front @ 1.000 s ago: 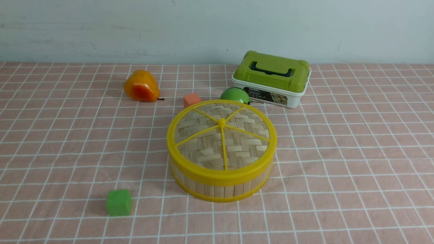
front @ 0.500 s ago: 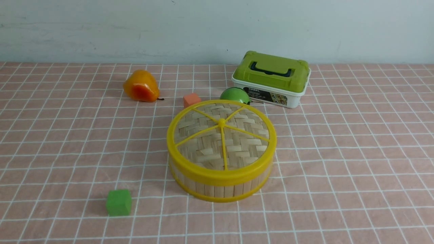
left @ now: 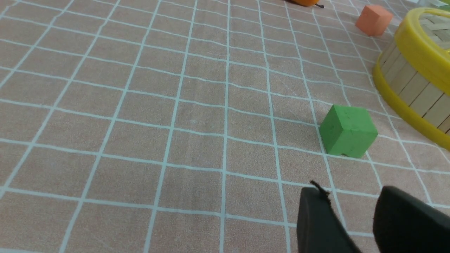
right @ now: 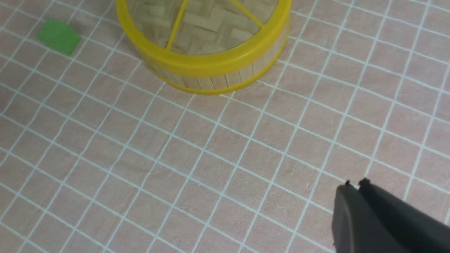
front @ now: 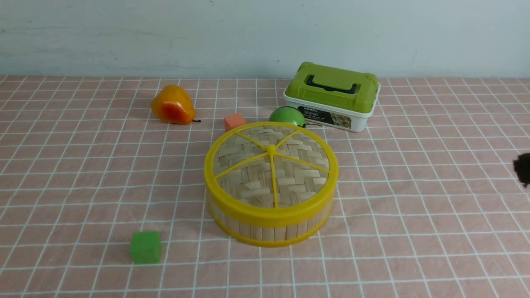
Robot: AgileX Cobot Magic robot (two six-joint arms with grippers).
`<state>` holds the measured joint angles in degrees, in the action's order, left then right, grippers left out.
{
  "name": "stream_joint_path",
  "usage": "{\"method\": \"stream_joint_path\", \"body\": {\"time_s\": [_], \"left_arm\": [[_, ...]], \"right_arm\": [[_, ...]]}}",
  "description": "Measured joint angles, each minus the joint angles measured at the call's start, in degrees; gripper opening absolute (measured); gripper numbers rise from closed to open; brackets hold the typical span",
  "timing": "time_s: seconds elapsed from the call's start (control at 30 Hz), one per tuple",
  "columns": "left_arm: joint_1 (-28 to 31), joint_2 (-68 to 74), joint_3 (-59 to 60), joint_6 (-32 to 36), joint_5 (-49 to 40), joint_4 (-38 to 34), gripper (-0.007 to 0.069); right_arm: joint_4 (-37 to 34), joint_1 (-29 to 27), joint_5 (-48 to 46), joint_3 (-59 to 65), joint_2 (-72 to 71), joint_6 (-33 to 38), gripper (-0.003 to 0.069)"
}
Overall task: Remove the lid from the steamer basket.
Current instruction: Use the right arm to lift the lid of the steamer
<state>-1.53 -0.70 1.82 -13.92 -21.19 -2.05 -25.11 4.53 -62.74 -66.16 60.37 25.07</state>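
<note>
The steamer basket (front: 269, 231) stands mid-table, with the woven bamboo lid (front: 271, 169) seated on it, yellow rim, spokes and centre knob. It also shows in the right wrist view (right: 207, 75) with its lid (right: 197, 21), and in the left wrist view (left: 411, 88). My right gripper (right: 355, 186) is shut and empty, over bare cloth to the right of the basket; only its dark tip (front: 523, 169) shows at the front view's right edge. My left gripper (left: 348, 196) is open and empty, low over the cloth near a green cube (left: 348, 130).
A green cube (front: 145, 246) lies front left of the basket. Behind the basket are an orange cube (front: 234, 122), a green round fruit (front: 286, 116), a white box with a green lid (front: 332, 96), and an orange pear (front: 172, 105) at back left.
The right gripper's tip has come into the front view at the right edge. The basket, lid and other objects have not moved.
</note>
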Motion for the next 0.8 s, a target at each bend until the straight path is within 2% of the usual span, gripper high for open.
{"method": "stream_joint_path", "body": {"time_s": [0.23,0.43,0.6,0.8], "left_arm": [[0.0,0.0,0.0,0.0,0.0,0.0,0.0239],[0.0,0.0,0.0,0.0,0.0,0.0,0.0239],[0.0,0.0,0.0,0.0,0.0,-0.05,0.0239],[0.0,0.0,0.0,0.0,0.0,-0.05,0.0239]], "right_arm": [[9.41,11.65,-0.99,-11.43,13.69,-5.88,0.0],[16.55,18.71,-1.25,-21.2,22.59,-11.4,0.0001],[17.53,20.46,-1.25,-29.1,29.7,-13.98,0.0013],[15.11,20.58,-3.53,-37.53,37.12,-14.13,0.0041]]}}
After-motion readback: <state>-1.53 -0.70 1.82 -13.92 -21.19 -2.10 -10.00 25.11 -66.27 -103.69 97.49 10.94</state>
